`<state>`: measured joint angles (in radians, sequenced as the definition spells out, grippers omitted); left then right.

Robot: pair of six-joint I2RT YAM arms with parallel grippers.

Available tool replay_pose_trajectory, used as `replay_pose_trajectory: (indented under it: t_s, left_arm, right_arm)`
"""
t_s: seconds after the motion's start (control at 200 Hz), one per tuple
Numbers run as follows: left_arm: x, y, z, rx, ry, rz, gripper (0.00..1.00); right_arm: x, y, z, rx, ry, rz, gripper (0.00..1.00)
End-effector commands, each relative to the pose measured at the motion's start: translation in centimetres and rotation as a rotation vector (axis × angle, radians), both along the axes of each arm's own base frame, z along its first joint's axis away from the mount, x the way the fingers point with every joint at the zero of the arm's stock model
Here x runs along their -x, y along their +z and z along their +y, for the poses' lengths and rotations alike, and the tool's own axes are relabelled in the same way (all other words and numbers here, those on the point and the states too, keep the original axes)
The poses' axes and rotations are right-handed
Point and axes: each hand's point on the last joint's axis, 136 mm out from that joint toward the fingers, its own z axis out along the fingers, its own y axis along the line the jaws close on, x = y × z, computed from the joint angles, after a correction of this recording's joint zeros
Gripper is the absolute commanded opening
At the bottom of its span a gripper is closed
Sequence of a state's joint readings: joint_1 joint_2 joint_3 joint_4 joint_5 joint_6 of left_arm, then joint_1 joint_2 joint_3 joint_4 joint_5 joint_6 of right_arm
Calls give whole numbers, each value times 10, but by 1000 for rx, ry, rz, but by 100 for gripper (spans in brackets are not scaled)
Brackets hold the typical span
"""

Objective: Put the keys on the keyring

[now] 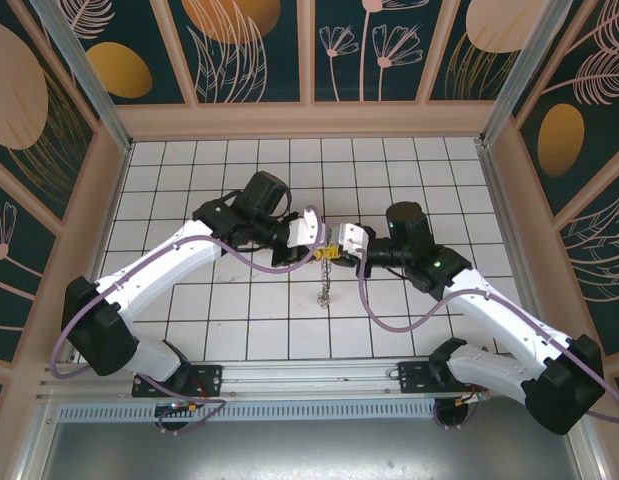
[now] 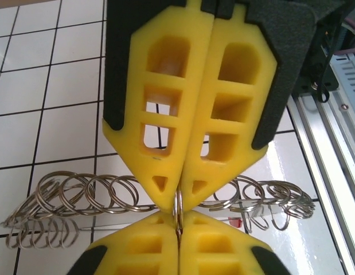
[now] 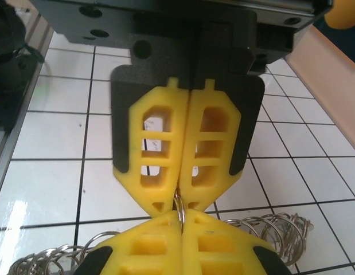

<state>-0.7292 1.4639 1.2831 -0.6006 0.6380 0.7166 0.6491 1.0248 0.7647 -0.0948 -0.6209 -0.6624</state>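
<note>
Starting near: a trail of the keyring (image 1: 325, 285), strung from the meeting point toward the near edge of the white tiled table (image 1: 239, 330). Up to mid-table now, tip against tip. From the left, the left gripper (image 2: 178, 196), yellow fingers (image 2: 137, 163) squeezed together, pinching 1 loop (image 2: 178, 211) of the keyring. From the right, the right gripper (image 3: 178, 205), likewise clamped tight on that same loop. Fanning out to both sides of the pinch, coils of silvery links (image 2: 85, 195). Among them, a speck of red (image 2: 235, 221), too small to call a key. Beyond, more tiles up to the far wall (image 1: 309, 120).
</note>
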Motion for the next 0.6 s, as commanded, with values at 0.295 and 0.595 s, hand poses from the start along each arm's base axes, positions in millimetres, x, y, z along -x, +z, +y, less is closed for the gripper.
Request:
replay_pose_trajectory:
  t_s: [0.295,0.595]
  left_arm:
    - [4,30,-5,171,34,-34,23]
    - [-3,35,-6,192,66,-69,11]
  right_arm:
    - [8,54,-5,-395,-32,8,0]
    - [12,65,-12,-512,-55,20,0]
